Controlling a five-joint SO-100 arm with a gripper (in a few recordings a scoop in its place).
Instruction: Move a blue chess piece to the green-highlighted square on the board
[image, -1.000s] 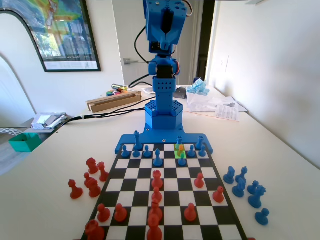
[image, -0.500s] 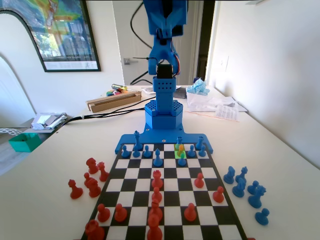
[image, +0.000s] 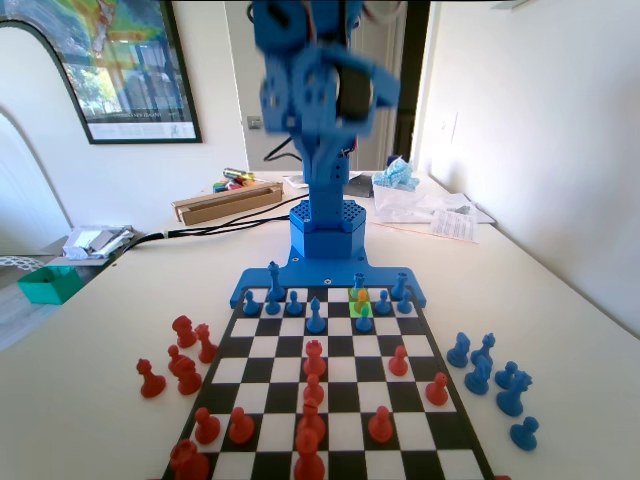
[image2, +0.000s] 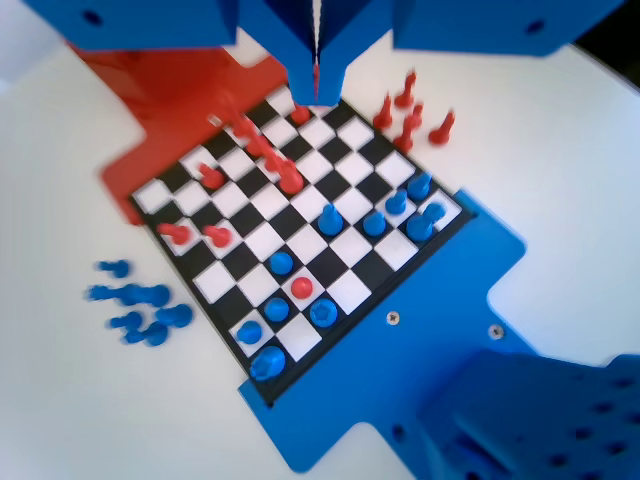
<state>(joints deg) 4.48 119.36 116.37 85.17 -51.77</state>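
Fixed view: we note a white table (image: 90, 400) carrying the board (image: 345, 400); the green-highlighted square (image: 359, 297) sits near its far edge, a red piece (image: 362, 297) on it, the blue chess piece (image: 364, 319) just in front.

Wrist view: the gripper (image2: 317, 85) hangs high over the board, jaws closed, holding nothing.

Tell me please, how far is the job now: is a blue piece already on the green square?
Done: nothing visible yet. The green-highlighted square carries a small red piece, not a blue one. In hand: the gripper hangs high over the board, jaws together and empty. Left: the whole move, for example gripping the blue chess piece next to that square and setting it there; the red piece is probably in the way.
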